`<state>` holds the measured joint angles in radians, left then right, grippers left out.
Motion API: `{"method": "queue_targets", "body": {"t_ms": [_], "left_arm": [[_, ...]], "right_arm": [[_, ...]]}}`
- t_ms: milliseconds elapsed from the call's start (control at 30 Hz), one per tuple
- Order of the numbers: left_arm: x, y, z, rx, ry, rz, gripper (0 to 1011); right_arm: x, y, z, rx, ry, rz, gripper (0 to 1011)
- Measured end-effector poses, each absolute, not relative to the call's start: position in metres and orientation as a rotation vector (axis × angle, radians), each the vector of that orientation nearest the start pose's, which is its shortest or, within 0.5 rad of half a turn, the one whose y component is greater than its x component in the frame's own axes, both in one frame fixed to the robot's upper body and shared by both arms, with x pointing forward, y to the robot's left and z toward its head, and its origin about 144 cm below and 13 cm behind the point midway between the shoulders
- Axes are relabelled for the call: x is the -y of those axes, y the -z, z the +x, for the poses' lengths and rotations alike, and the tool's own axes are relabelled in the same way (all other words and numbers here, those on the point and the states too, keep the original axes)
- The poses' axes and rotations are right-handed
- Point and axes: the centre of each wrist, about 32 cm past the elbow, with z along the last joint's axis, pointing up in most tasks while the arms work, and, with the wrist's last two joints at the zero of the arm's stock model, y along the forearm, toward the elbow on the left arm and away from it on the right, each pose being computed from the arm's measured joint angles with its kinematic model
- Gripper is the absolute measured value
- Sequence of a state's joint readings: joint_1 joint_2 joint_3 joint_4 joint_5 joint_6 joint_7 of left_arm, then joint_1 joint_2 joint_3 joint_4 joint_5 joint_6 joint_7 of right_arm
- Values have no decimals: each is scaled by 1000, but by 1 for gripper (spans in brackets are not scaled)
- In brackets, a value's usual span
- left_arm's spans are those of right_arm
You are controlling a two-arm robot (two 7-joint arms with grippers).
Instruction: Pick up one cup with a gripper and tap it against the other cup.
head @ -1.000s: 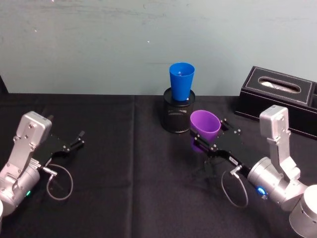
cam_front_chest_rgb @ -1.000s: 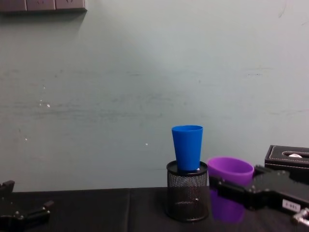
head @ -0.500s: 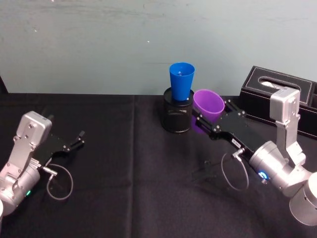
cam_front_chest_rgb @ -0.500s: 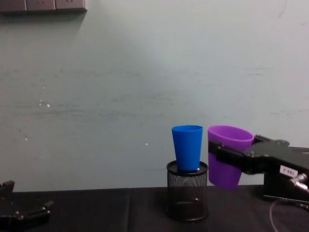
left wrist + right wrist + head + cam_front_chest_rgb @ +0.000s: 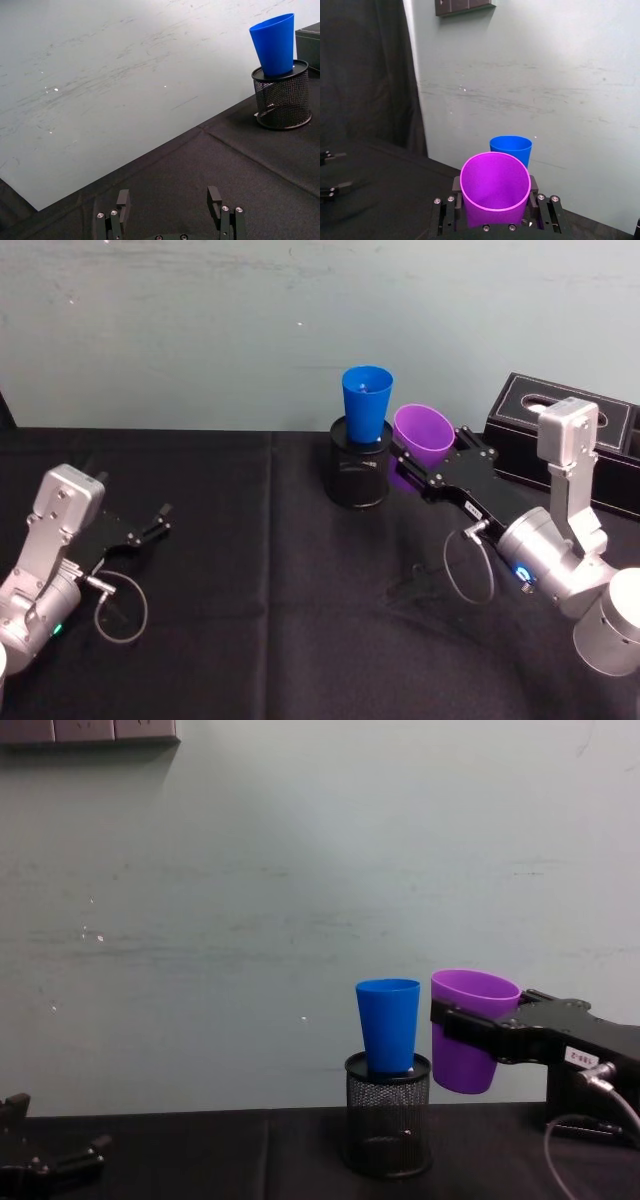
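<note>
Right end effector (image 5: 432, 455) is clamped on the purple cup (image 5: 422, 435), fingers pinching the wall a bit below the rim. The cup is upright, mouth up, and well clear of the black surface (image 5: 250, 570). It hangs just to the right of the blue cup (image 5: 389, 1023), rims at roughly the same height. From the chest cam I can make out a thin sliver of wall between the two, so I'd call them apart, not touching.

The reason it's carried that high: the blue one isn't on the surface, it's standing on an upturned mesh pen holder (image 5: 388, 1115), which lifts it up. Both cups taper, so at matching height the wide rims should meet first, and the low grip leaves the purple rim free for that.

My read is that only a small sideways nudge toward the robot's left is left to do. I'd go gently, since the blue cup looks like it only sits loose on the holder and could tip.

Left end effector (image 5: 168, 197) is parked low on the left, fingers apart, holding nothing. The tissue box (image 5: 560, 425) sits behind the right arm, out of the way.
</note>
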<state>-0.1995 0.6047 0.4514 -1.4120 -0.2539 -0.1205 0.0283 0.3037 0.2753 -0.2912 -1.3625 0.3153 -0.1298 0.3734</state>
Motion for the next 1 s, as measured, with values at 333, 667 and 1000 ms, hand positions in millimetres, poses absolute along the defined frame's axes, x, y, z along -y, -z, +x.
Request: {"method": "queue_targets", "body": {"t_ms": [333, 667, 1000], "left_arm": [[-310, -1140, 489, 285, -1248, 304, 1011], [-310, -1140, 489, 285, -1248, 304, 1012], [-310, -1140, 489, 285, -1248, 305, 1011]], "right_arm": [[229, -1176, 538, 137, 1016, 63, 732], [219, -1179, 536, 154, 1066, 41, 732], [214, -1179, 534, 150, 1097, 45, 732]]}}
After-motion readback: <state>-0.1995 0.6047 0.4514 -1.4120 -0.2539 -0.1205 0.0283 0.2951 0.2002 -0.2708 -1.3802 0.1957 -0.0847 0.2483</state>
